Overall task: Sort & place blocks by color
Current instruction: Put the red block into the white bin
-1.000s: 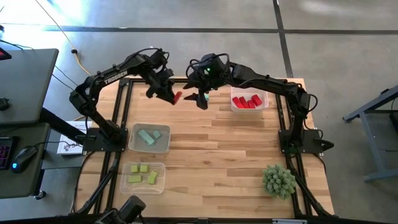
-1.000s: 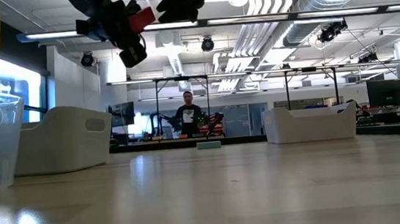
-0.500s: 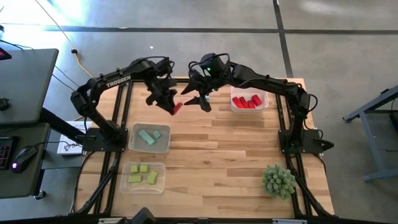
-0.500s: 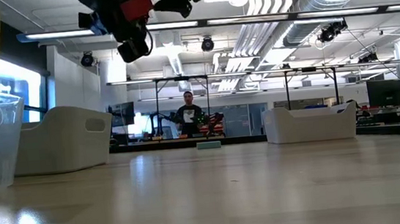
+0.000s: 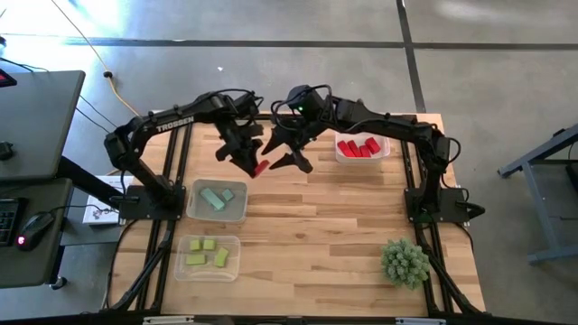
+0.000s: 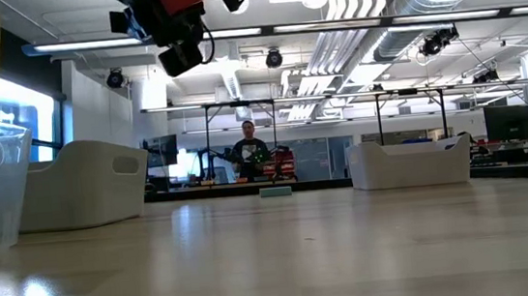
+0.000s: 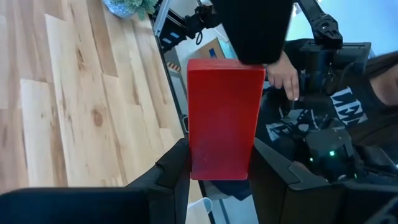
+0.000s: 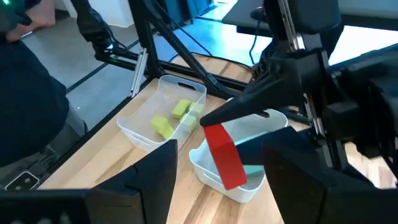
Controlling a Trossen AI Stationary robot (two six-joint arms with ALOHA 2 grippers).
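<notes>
Left claw (image 5: 256, 164) clenches red block (image 5: 261, 167) midair; right claw (image 5: 289, 152) gapes just beside.

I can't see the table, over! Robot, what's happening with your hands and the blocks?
Left gripper shut on red block, held in the air. Right gripper open beside it, empty. Block's free end between them.

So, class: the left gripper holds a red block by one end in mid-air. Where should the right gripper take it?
By the free end of the red block, which sticks out past the left gripper. The open right gripper, facing it, could close across its flat faces.
</notes>
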